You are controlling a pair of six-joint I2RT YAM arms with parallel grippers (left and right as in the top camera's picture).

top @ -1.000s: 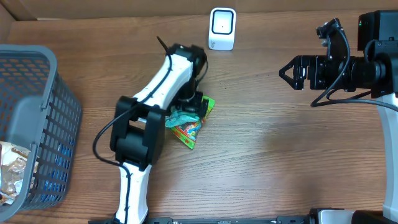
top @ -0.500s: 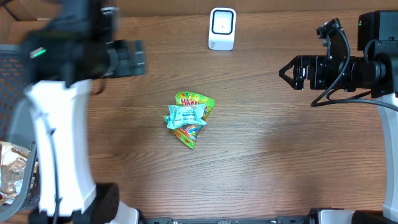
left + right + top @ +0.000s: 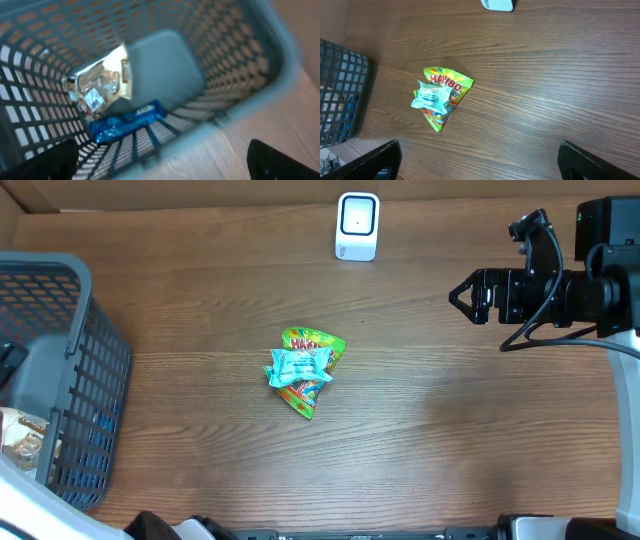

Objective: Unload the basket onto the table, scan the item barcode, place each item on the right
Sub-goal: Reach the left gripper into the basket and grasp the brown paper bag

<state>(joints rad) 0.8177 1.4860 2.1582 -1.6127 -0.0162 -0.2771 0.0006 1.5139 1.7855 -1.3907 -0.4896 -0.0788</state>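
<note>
My left gripper (image 3: 165, 162) hangs tilted over the basket (image 3: 105, 370), jaws spread wide, holding nothing. My right gripper (image 3: 468, 297) hovers tilted downward, far right of the basket and pointing toward it, likewise released. On the bench (image 3: 450, 430) right of the basket lie one Haribo bag (image 3: 315, 338) with one teal packet (image 3: 298, 365) on top, and one scanner (image 3: 357, 226). Inside the basket are one gold packet (image 3: 100, 82) and one blue packet (image 3: 127, 122).
</note>
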